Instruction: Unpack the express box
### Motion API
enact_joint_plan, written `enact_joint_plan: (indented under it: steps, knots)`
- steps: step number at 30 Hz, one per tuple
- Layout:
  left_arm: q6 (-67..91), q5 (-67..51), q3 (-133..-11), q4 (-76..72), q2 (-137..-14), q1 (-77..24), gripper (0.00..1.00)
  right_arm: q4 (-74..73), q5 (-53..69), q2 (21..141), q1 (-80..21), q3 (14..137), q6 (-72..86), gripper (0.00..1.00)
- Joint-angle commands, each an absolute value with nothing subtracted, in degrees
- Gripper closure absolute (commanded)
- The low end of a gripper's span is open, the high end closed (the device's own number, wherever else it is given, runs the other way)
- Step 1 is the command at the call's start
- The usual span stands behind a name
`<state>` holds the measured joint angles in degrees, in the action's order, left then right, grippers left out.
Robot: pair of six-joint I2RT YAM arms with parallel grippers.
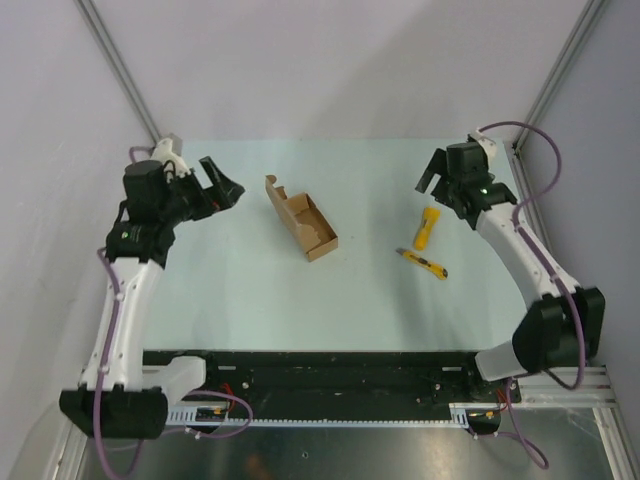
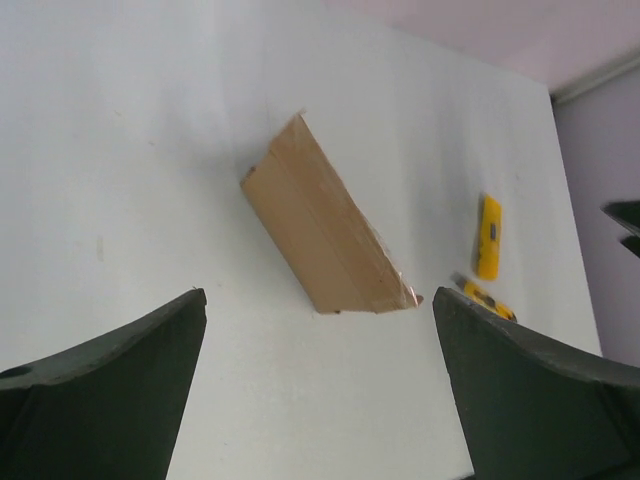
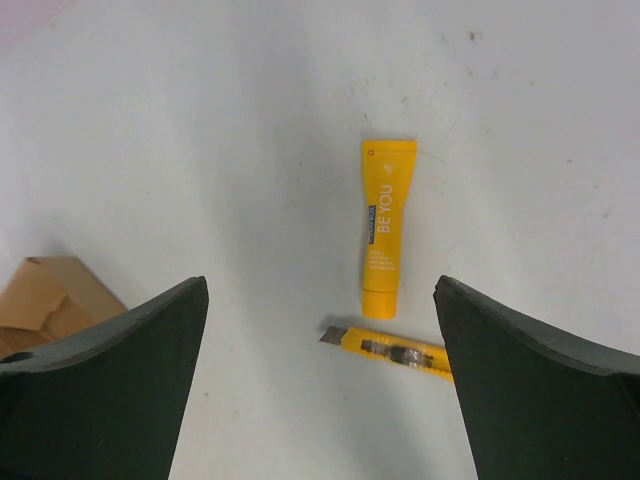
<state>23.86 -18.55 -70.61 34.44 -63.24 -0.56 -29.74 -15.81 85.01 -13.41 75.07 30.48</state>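
The express box (image 1: 303, 222) is a small brown cardboard carton lying open at the table's middle, its flap lid standing up along the left side. It shows side-on in the left wrist view (image 2: 325, 235), and a corner shows in the right wrist view (image 3: 50, 300). A yellow tube (image 1: 428, 227) lies right of the box, also in the right wrist view (image 3: 384, 227). My left gripper (image 1: 228, 187) is open and empty, left of the box. My right gripper (image 1: 432, 180) is open and empty, above the far side of the tube.
A yellow utility knife (image 1: 424, 263) with its blade out lies near the tube, also in the right wrist view (image 3: 395, 349) and the left wrist view (image 2: 487, 298). The pale table (image 1: 250, 300) ends in a black rail in front. Grey walls stand around.
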Motion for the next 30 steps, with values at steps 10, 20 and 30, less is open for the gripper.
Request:
enact_joint_plan:
  steps: [10,20,30]
  knots:
    - [28.1,2.1,-64.2,35.4,-45.2,-0.2,0.00,-41.2,-42.5,50.0,-15.6,65.8,38.3,0.00]
    - [27.4,8.0,-64.4,35.2,-38.9,-0.2,0.00,-41.4,-46.5,42.9,-15.4,63.2,35.2,0.00]
    - [27.0,9.8,-63.8,35.3,-35.4,-0.2,0.00,-43.2,-45.4,43.2,-15.3,63.2,36.4,0.00]
